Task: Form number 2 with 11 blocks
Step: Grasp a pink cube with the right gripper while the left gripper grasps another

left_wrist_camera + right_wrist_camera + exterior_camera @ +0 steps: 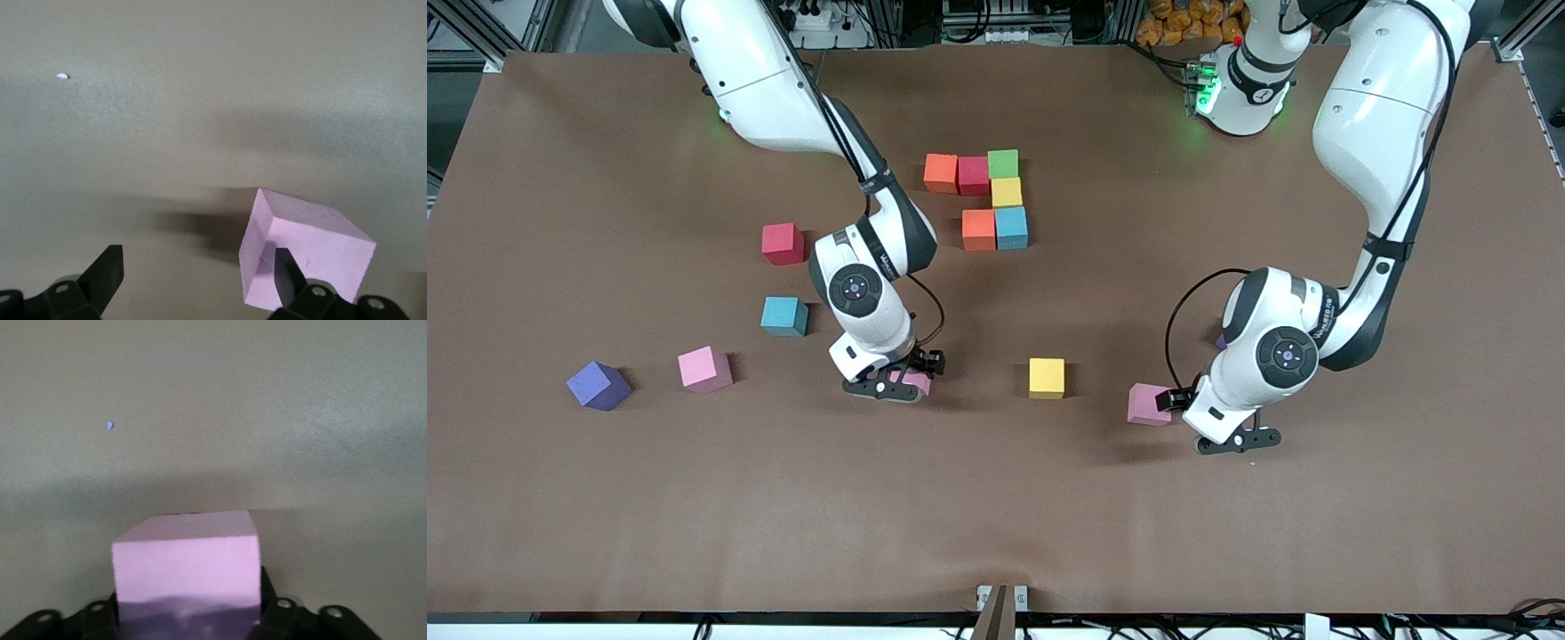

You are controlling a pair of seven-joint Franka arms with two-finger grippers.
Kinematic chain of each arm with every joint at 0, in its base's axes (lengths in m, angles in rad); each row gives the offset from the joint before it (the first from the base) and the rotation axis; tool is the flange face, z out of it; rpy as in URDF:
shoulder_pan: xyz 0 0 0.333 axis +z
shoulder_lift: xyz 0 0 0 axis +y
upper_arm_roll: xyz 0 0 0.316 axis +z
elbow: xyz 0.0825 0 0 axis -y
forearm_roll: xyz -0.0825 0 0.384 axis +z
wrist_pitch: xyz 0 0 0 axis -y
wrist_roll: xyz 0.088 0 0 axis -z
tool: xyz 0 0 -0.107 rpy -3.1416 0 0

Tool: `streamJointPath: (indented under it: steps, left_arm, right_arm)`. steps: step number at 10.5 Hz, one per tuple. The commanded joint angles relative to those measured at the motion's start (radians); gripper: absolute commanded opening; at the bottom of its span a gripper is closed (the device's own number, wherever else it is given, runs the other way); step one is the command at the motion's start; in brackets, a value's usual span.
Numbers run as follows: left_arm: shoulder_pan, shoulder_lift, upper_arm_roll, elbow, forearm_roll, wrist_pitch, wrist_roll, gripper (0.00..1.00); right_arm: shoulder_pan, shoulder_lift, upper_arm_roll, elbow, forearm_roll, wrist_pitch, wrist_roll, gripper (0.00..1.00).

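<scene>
Blocks on the brown table [605,516], front view first: six touching cubes of the partly built number 2 [985,197] lie toward the robots' bases, an orange cube [940,172], a red cube [973,175] and a green cube [1003,164] in a row, a yellow cube [1007,192] just below the green one, then an orange cube [978,229] and a light blue cube [1011,228] side by side. Loose pieces lie nearer the camera: a red block [783,244], a light blue block [784,316], a pink block [704,369] and a purple cube [598,385] toward the right arm's end, and a yellow block [1047,378] mid-table. Right gripper [885,388] sits low at a pink cube [914,380], which is largely hidden under it. Left gripper [1238,440] hovers just beside another pink cube [1149,404], toward the left arm's end. Left wrist view: the left gripper's [199,273] fingers stand wide apart with bare table between them; the pink cube [313,250] lies below them, partly under one fingertip. Right wrist view: the right gripper [190,613] has its fingers on both sides of its pink cube [187,570], closing on it, the cube resting on the table.
</scene>
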Motion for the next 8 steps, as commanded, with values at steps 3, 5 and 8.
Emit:
streamJointPath:
  steps: [3, 5, 8]
  left_arm:
    - [-0.007, 0.003, 0.005, 0.01, 0.026, -0.012, -0.018, 1.0]
    - [-0.007, 0.003, 0.005, 0.01, 0.026, -0.012, -0.019, 1.0]
    - [-0.007, 0.003, 0.005, 0.01, 0.026, -0.012, -0.019, 1.0]
  right_arm:
    - [-0.004, -0.016, -0.005, 0.015, 0.011, -0.015, -0.024, 0.32]
    - [-0.009, -0.14, -0.002, -0.116, 0.008, -0.032, -0.234, 0.33]
    - [-0.012, -0.364, -0.002, -0.371, 0.006, -0.015, -0.624, 0.33]
